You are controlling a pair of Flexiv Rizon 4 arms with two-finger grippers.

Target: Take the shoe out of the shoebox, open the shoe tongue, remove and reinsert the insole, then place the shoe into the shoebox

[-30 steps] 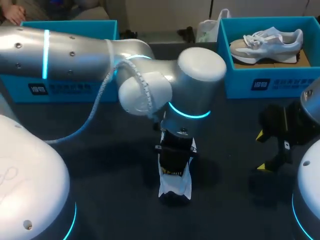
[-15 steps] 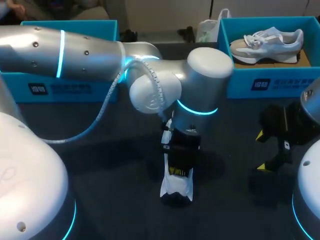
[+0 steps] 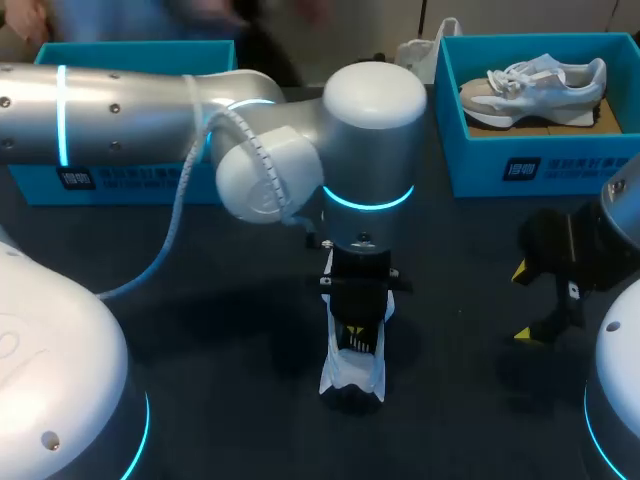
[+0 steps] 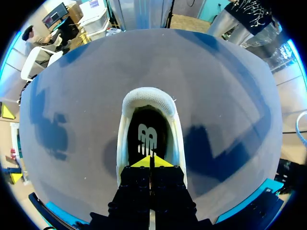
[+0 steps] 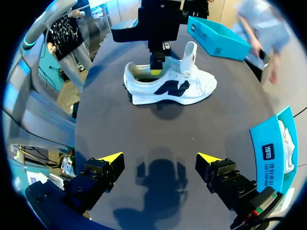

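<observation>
Inside the opening of the white sneaker with a dark logo (image 4: 146,96), my left gripper (image 4: 151,162) has its yellow tips together over the black insole (image 4: 144,125). This sneaker stands on the dark grey table (image 4: 216,96) with its white tongue (image 5: 190,52) raised. My right gripper (image 5: 159,160) hangs well apart from it, fingers spread wide.

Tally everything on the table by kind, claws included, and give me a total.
Shoes: 2 (shoe on the table, shoe in the box)
Blue shoeboxes: 2 (left shoebox, right shoebox)
Claws: 2 (left claw, right claw)
Total: 6
</observation>
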